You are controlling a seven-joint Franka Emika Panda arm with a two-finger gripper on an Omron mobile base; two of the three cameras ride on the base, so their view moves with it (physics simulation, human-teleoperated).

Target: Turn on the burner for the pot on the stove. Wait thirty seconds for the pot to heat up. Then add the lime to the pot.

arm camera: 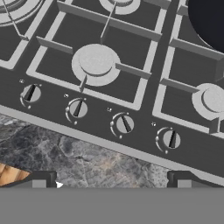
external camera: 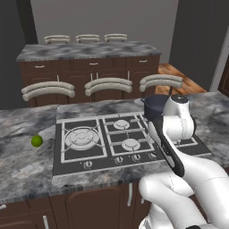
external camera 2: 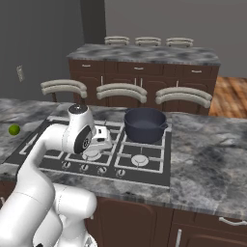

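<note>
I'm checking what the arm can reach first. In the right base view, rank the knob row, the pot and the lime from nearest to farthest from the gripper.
1. Knob row: on the stove's front edge, just below the open gripper.
2. Pot: on the back right burner, beside the gripper.
3. Lime: far off on the counter left of the stove.

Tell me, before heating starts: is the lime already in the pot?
No. The lime lies on the counter left of the stove; the pot looks empty.

The arm (external camera 2: 38,159) bends forward, its hand (arm camera: 109,183) open, pointing downward.
</note>
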